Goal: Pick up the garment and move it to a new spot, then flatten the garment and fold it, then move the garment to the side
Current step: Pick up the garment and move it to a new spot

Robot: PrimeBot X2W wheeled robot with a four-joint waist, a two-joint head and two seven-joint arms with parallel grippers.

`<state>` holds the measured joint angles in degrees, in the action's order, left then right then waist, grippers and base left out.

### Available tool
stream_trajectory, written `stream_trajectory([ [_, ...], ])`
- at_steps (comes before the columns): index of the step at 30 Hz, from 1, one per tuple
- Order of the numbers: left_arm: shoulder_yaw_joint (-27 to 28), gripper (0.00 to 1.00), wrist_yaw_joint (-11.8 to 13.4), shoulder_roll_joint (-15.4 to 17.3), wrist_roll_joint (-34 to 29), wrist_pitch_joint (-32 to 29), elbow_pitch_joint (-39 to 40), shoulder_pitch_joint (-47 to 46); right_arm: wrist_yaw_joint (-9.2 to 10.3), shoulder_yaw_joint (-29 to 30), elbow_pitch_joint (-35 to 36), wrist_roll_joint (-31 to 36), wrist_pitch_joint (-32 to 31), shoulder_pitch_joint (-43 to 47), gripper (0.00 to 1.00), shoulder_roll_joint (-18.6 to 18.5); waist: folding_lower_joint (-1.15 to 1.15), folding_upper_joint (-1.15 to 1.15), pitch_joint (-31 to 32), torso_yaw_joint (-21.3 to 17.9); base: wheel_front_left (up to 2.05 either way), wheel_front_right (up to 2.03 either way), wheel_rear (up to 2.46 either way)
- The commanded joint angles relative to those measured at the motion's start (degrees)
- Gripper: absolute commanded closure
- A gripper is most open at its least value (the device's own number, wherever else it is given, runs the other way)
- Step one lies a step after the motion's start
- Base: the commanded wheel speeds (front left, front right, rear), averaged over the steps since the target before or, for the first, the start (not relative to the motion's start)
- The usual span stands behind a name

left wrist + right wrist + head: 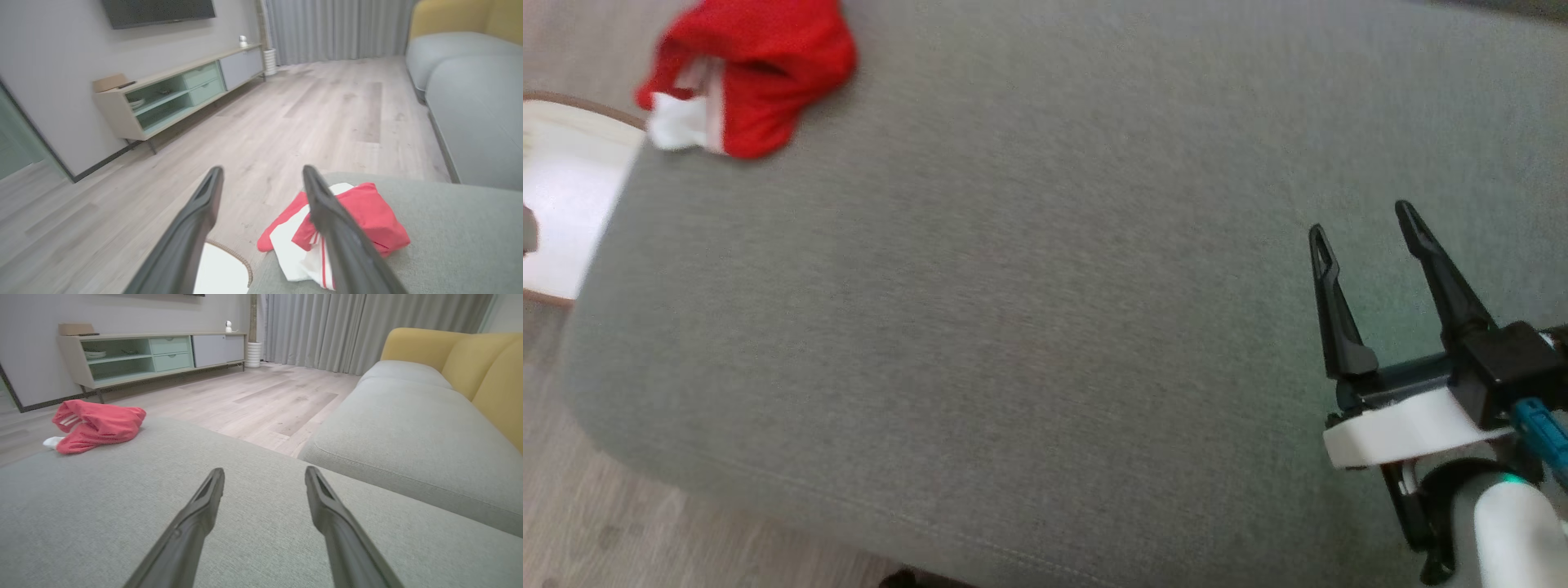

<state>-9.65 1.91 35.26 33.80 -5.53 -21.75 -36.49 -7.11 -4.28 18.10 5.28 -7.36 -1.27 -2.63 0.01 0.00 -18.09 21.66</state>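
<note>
A red garment (756, 69) with white trim lies crumpled at the far left corner of the grey cushion (1029, 310). In the left wrist view the red garment (367, 216) sits just past my left gripper (261, 171), whose fingers stand open and empty, the right finger crossing in front of the cloth. My right gripper (1364, 220) hovers open over the cushion's right part, far from the garment. In the right wrist view my right gripper (264, 471) is open, with the garment (96, 424) at the far left of the cushion.
A round white side table (564, 204) with a brown rim stands beside the cushion's left edge, below the garment. Wooden floor (286, 114) surrounds the cushion. A grey and yellow sofa (408, 416) lies to the right, a TV cabinet (143, 355) along the wall.
</note>
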Motion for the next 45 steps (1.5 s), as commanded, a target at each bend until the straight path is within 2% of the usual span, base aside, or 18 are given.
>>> stream_trajectory([
  [1, 2.04, 0.0, -0.25, 3.7, -0.25, -0.33, -0.1, -3.25, -0.37, -1.8, 2.93, 0.56, -0.51, -1.9, 0.0, -0.25, -0.01, 0.0, -6.19, -4.95, 0.0, 0.0, 0.0],
  [4, 0.38, 0.0, -1.4, 3.05, -0.73, -1.57, -6.28, -7.19, -0.37, -2.32, 6.1, 1.86, -2.08, -1.7, 0.0, -0.35, -0.01, 0.0, -10.57, -6.46, 0.0, 0.0, 0.0],
  [13, -2.82, 0.0, -1.33, 2.08, -4.0, -0.44, -20.45, -15.37, -0.37, 0.9, 12.53, 3.13, -4.2, -0.45, 0.0, -2.33, -0.01, 0.0, -19.94, -7.94, 0.0, 0.0, 0.0],
  [22, -5.73, 0.0, -1.26, 4.54, -8.47, 3.05, -28.9, -21.61, -0.37, 1.4, 14.1, 2.7, -3.67, 0.25, 0.0, -2.8, -0.01, 0.0, -23.0, -8.69, 0.0, 0.0, 0.0],
  [24, -6.6, 0.0, -1.9, 4.89, -9.42, 4.13, -29.83, -23.12, -0.37, 1.54, 14.07, 2.63, -3.53, 0.21, 0.0, -2.76, -0.01, 0.0, -23.4, -8.83, 0.0, 0.0, 0.0],
  [26, -7.55, 0.0, -3.41, 3.75, -9.74, 5.63, -31.1, -25.35, -0.37, 1.32, 13.7, 2.41, -3.24, 0.07, 0.0, -2.61, -0.01, 0.0, -23.75, -9.07, 0.0, 0.0, 0.0],
  [27, -8.01, 0.09, -3.81, 3.3, -9.96, 5.94, -31.62, -25.97, -0.37, 1.16, 13.56, 2.36, -3.14, -0.03, 0.0, -2.55, -0.01, 0.0, -23.81, -9.21, 0.0, 0.0, 0.0],
  [28, -8.35, 0.43, -4.15, 2.81, -10.05, 6.11, -32.25, -26.56, -0.37, 1.03, 13.42, 2.24, -3.04, -0.17, 0.0, -2.48, -0.01, 0.0, -23.83, -9.38, 0.0, 0.0, 0.0],
  [29, -8.72, 0.62, -4.49, 2.49, -10.22, 6.33, -32.87, -27.07, -0.37, 0.96, 13.29, 2.17, -2.96, -0.3, 0.0, -2.43, -0.01, 0.0, -23.84, -9.57, 0.0, 0.0, 0.0],
  [30, -9.12, 0.71, -4.89, 2.29, -10.44, 6.78, -33.37, -27.53, -0.37, 0.99, 13.19, 2.12, -2.85, -0.45, 0.0, -2.39, -0.01, 0.0, -23.83, -9.79, 0.0, 0.0, 0.0],
  [32, -9.6, 1.0, -5.34, 1.82, -10.68, 7.98, -34.29, -28.48, -0.37, 1.2, 13.02, 2.15, -2.63, -0.7, 0.0, -2.3, -0.01, 0.0, -23.82, -10.09, 0.0, 0.0, 0.0],
  [39, -10.74, 1.0, -6.04, 1.37, -11.6, 12.51, -36.43, -31.0, -0.37, 1.37, 11.39, 1.85, -1.58, -1.41, 0.0, -1.9, -0.01, 0.0, -22.62, -10.69, 0.0, 0.0, 0.0],
  [45, -11.48, 1.0, -7.16, 2.59, -12.16, 16.68, -36.69, -33.61, -0.37, 0.26, 7.82, 0.77, 0.39, -2.72, 0.0, -1.26, -0.01, 0.0, -18.66, -11.13, 0.0, 0.0, 0.0],
])
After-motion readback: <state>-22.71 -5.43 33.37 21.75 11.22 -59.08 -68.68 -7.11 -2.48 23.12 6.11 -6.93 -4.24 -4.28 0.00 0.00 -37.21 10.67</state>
